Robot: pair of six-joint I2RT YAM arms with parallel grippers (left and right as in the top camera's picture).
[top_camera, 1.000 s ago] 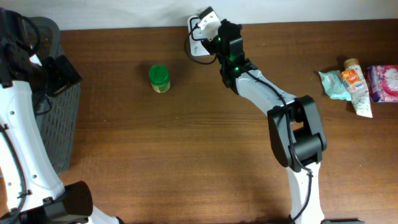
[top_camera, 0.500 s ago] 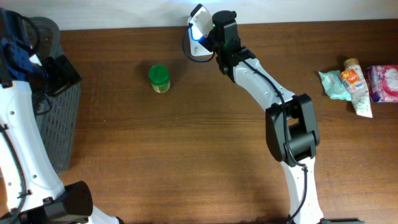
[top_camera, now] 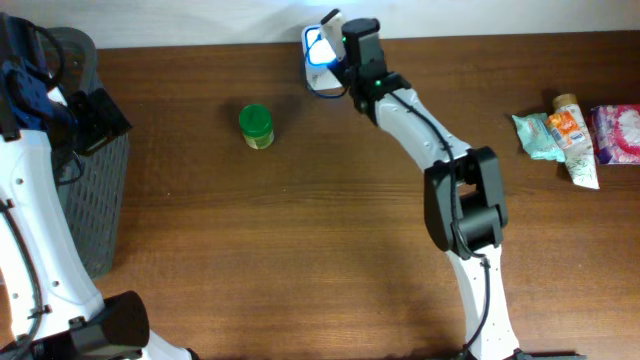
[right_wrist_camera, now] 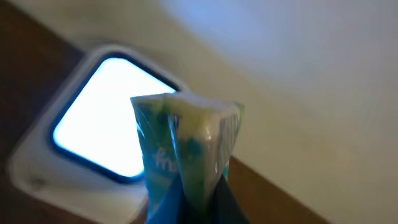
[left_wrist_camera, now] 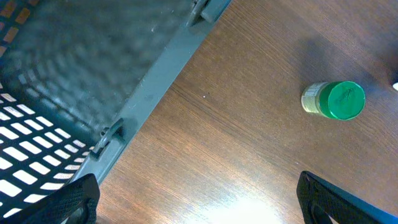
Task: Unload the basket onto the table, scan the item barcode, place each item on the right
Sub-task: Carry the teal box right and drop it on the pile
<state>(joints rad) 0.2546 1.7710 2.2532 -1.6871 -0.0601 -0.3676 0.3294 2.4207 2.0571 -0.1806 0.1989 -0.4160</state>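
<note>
Jaws of the right gripper are closed on a teal-and-green packet, which sits just in front of the lit window of the scanner at the far table edge. Jaws of the left gripper stand fully apart, empty, beside the grey basket.

Right arm: we see it reaching from the near edge to the far edge of the table.
Right gripper: fingers pinched together, over the scanner.
Scanner window: lit blue-white.
Pale packet: only a sliver shows by the gripper.
Green-lidded jar: upright, left of the scanner, apart from it.
Grey basket: far left, left arm beside it.
Right edge: we count a teal packet, a tube and a pink packet, bunched together.
</note>
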